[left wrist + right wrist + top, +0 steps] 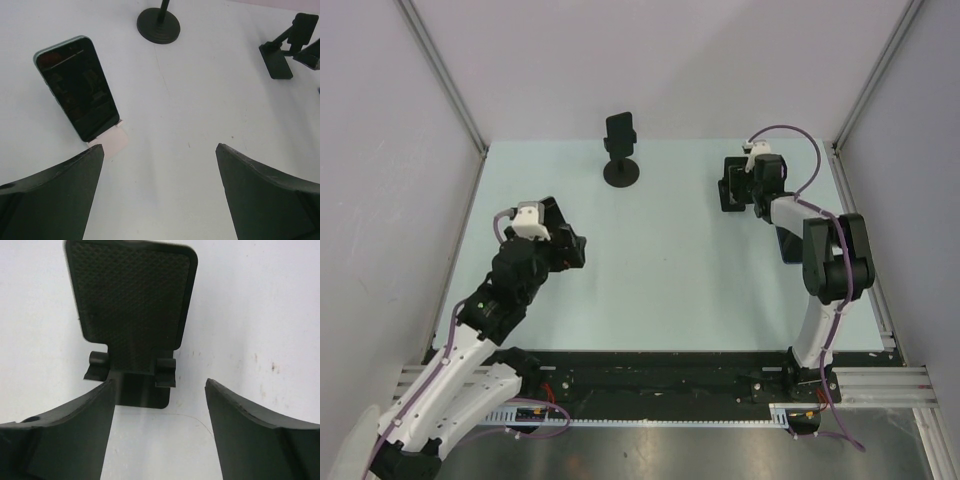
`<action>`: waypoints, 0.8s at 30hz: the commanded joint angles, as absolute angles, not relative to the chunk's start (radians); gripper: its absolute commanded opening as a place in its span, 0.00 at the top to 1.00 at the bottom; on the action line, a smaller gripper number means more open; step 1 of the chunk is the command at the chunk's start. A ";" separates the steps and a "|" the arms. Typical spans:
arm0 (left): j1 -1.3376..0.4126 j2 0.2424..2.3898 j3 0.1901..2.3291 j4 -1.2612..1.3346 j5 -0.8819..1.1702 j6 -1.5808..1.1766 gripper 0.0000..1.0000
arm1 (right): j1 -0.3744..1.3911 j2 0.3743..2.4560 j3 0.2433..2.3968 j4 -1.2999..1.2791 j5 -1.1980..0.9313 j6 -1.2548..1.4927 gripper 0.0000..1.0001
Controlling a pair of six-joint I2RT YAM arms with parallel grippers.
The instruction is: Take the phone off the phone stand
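Note:
A dark phone (75, 87) leans upright on a small white phone stand (112, 141) at the left of the left wrist view. My left gripper (160, 147) is open and empty, just right of the phone and short of it, its left finger (60, 192) close to the white stand. In the top view the left gripper (572, 247) sits at mid-left, and I cannot make out the phone there. My right gripper (160, 382) is open and empty, its jaws on either side of the foot of an empty black folding stand (131, 305), also seen in the top view (730, 190).
A black pole stand with a round base (622, 172) and a black holder on top (620, 130) stands at the back centre; its base shows in the left wrist view (158, 25). Walls and metal frame rails enclose the pale table (660, 280).

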State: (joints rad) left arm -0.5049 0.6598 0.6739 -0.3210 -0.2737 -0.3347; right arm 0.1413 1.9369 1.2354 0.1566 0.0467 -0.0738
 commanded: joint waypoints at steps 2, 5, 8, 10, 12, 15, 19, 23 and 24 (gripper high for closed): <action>-0.494 0.676 0.758 -0.341 -0.380 -0.370 0.00 | 0.140 1.754 1.270 0.072 0.058 -0.016 0.08; -0.430 0.706 0.787 -0.345 -0.354 -0.357 0.00 | 0.137 1.674 1.267 -0.014 0.055 0.012 0.00; -0.324 0.730 0.805 -0.345 -0.286 -0.356 0.00 | 0.143 1.579 1.241 -0.078 0.045 0.049 0.00; -0.240 0.745 0.815 -0.344 -0.226 -0.351 0.00 | 0.146 1.492 1.198 -0.081 0.009 0.090 0.00; -0.210 0.773 0.824 -0.341 -0.219 -0.309 0.00 | 0.149 1.427 1.136 -0.068 -0.050 0.132 0.00; -0.163 0.807 0.834 -0.316 -0.169 -0.227 0.00 | 0.175 1.309 1.054 -0.042 -0.130 0.221 0.00; -0.095 0.844 0.836 -0.265 -0.069 -0.178 0.00 | 0.239 1.183 0.872 0.070 -0.236 0.285 0.00; -0.019 0.906 0.842 -0.207 0.075 -0.187 0.00 | 0.322 1.103 0.804 0.095 -0.294 0.304 0.00; 0.024 0.920 0.847 -0.201 0.099 -0.205 0.00 | 0.334 1.082 0.798 0.100 -0.311 0.304 0.00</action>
